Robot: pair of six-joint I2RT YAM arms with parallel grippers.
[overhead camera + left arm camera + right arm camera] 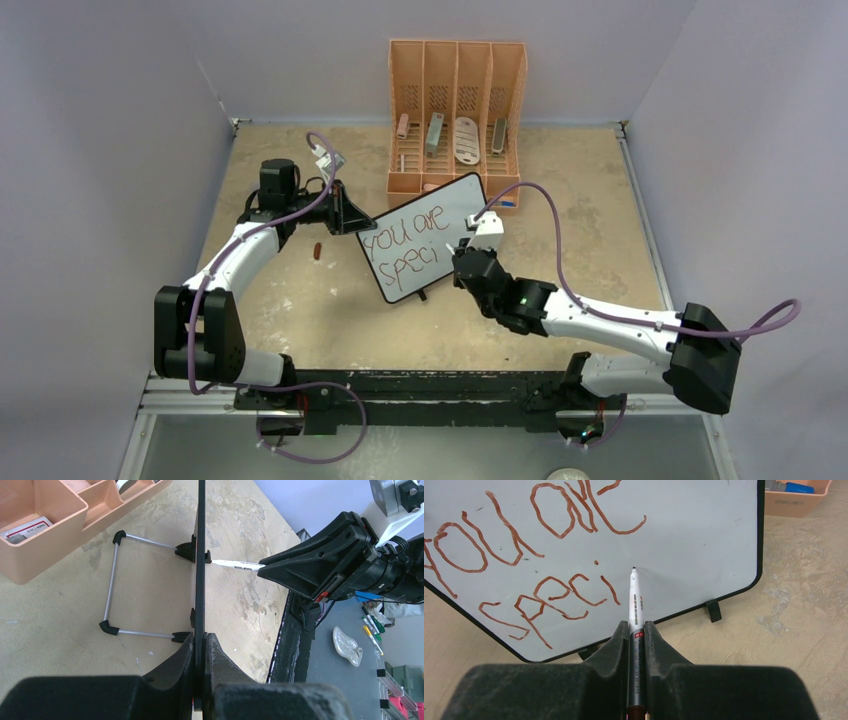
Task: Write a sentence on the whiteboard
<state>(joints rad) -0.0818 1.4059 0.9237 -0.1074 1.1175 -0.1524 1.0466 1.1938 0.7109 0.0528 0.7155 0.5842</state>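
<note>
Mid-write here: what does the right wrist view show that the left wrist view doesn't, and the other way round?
Only right wrist: the writing face of the small black-framed whiteboard, with red-brown handwritten lettering reading "you are speci", and the tip of the white marker pen at the surface just right of the "i".
Only left wrist: the left hand clamped on the board's edge, and the grey wire stand behind it.
Both: the whiteboard, the right hand shut on the marker, the orange plastic organizer.

Glossy whiteboard [458, 205], matt plastic organizer [510, 80]
</note>
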